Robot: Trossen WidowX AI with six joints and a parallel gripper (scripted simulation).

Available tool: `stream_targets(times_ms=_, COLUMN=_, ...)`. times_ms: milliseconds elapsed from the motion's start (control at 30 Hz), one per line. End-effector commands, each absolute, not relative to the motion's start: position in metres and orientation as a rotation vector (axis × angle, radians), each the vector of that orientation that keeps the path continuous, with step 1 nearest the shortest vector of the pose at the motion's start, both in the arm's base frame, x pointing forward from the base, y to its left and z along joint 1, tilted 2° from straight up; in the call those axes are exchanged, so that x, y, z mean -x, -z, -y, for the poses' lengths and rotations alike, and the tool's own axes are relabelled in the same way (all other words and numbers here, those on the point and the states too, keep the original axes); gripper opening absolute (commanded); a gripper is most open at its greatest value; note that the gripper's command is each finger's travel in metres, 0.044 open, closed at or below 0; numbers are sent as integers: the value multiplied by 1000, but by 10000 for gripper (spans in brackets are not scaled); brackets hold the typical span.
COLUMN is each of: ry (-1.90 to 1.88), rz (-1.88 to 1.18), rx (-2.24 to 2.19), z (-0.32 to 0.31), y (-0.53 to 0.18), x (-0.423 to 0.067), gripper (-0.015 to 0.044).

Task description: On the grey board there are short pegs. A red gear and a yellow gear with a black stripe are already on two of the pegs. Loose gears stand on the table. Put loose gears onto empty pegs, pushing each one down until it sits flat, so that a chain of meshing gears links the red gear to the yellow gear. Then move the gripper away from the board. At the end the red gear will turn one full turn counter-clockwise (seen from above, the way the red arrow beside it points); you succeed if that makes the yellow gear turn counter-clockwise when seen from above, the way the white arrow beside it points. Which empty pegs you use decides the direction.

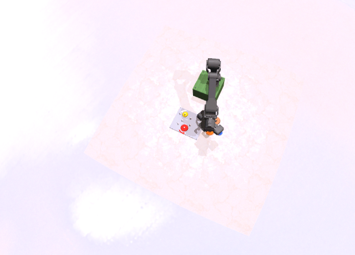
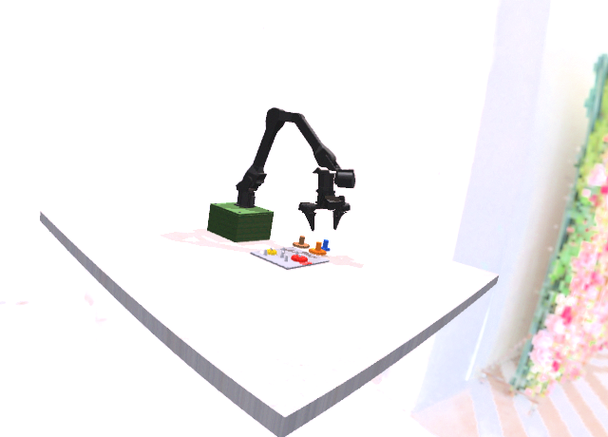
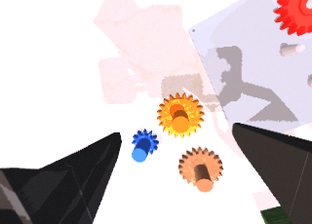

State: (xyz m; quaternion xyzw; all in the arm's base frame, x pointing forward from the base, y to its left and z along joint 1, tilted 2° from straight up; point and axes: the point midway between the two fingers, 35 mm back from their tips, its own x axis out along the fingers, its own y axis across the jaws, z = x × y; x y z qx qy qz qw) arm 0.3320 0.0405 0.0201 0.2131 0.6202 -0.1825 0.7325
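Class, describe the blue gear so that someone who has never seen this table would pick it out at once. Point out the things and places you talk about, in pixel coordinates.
Find the grey board (image 1: 175,125) (image 2: 293,268) (image 3: 263,19), then the three loose gears standing beside it on the table. The blue gear (image 1: 221,134) (image 2: 325,246) (image 3: 151,137) is one of these, with an upright blue handle. It is the smallest of the three; its neighbours are orange and brown.

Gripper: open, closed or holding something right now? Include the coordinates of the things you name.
Gripper (image 1: 209,129) (image 2: 324,227) (image 3: 175,132): open, nothing between the fingers, above the loose gears.
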Motion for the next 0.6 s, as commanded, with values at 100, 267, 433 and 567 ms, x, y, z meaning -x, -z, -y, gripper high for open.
stream_targets(times_ms=100, ry=502, rz=-1469, rx=-468, z=-41, y=-2, x=-322, gripper=440)
stream_targets(times_ms=267, ry=502, rz=-1469, rx=-469, z=-42, y=3, x=-324, gripper=440)
stream_targets(times_ms=433, ry=502, rz=-1469, rx=-469, z=-42, y=13, x=-324, gripper=440)
stream_targets(times_ms=567, ry=502, rz=-1469, rx=-469, z=-42, y=17, x=-325, gripper=440)
